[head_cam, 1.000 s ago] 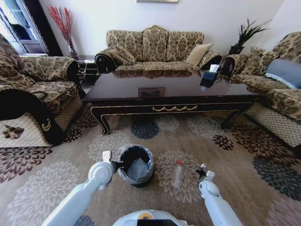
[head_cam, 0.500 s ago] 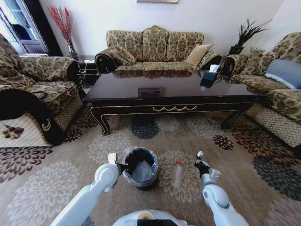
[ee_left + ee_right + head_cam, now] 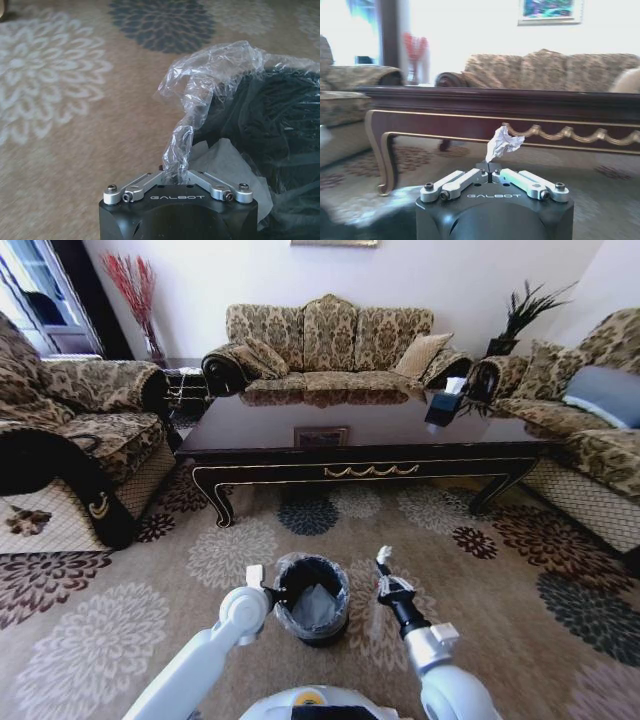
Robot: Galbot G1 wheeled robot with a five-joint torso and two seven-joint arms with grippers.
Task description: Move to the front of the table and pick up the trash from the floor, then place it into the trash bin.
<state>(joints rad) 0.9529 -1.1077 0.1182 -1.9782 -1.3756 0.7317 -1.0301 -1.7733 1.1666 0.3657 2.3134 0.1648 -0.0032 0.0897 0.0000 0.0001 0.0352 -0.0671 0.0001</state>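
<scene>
Right wrist view: right gripper (image 3: 493, 172) pinches a crumpled white paper scrap (image 3: 503, 143), the glossy dark table (image 3: 485, 107) beyond it. Left gripper (image 3: 175, 172) is pressed together on the bin liner's crinkled clear film (image 3: 210, 75), round black trash bin (image 3: 312, 595) just beside.

Camera placement: one head view, two wrist views.

Head camera looks forward and down from above both end effectors, taking in the floor (image 3: 120, 630) and table (image 3: 360, 430). Left wrist camera sits close behind the left end effector (image 3: 176, 172), facing down at the trash bin (image 3: 270, 125) just ahead. Right wrist camera sits behind the right end effector (image 3: 491, 172), facing level at the table's front edge, shared with the head view.
</scene>
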